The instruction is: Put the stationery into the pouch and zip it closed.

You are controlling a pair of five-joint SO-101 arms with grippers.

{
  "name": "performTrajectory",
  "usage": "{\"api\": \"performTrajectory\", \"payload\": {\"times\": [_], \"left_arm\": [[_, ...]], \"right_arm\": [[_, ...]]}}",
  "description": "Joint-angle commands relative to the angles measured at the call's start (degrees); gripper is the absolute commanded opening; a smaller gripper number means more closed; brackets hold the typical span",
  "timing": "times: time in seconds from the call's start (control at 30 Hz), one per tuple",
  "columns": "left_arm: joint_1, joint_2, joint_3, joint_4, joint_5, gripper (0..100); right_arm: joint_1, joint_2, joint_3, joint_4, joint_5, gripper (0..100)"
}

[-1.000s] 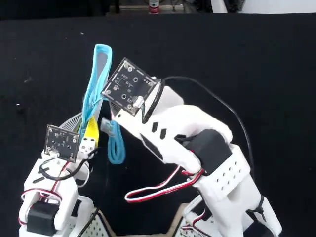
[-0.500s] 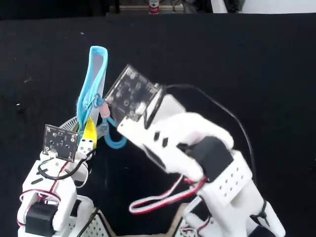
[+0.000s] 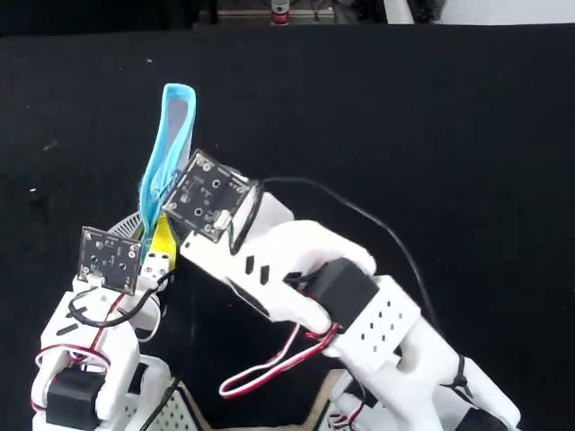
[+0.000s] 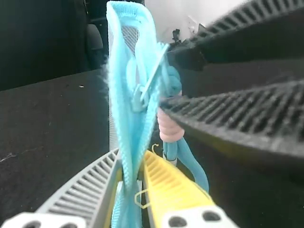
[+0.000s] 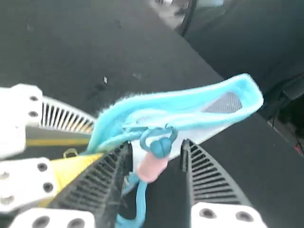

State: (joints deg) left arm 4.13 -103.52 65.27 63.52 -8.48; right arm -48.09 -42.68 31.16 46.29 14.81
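Note:
A light blue mesh pouch is held upright above the black table, its lower end pinched by my left gripper, which is shut on it between a grey and a yellow finger. In the left wrist view the pouch shows its zipper slider, with a blue pull cord and a pink bead hanging from it. My right gripper is open, its black fingers on either side of the cord's knot and the pink bead, right beside the pouch.
The right arm reaches across the near middle of the table and covers the cord in the high view. Its red and white cable loops low near the front edge. The black table lies bare to the right and behind.
The right arm has swung left and lower, up against the pouch. The blue cord loop that hung beside the pouch is now hidden under that wrist. The left arm and pouch have barely shifted.

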Motion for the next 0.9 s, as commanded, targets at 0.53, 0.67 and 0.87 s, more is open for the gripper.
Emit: {"api": "performTrajectory", "payload": {"times": [0.53, 0.67, 0.87], "left_arm": [[0.4, 0.2, -2.7, 0.3, -0.6, 3], [0.4, 0.2, -2.7, 0.3, -0.7, 3], [0.4, 0.2, -2.7, 0.3, -0.7, 3]], "right_arm": [[1.9, -1.5, 7.0, -13.6, 8.1, 2.3], [6.1, -3.0, 5.5, -13.3, 4.0, 1.0], [9.7, -6.7, 5.8, -13.3, 0.0, 1.0]]}}
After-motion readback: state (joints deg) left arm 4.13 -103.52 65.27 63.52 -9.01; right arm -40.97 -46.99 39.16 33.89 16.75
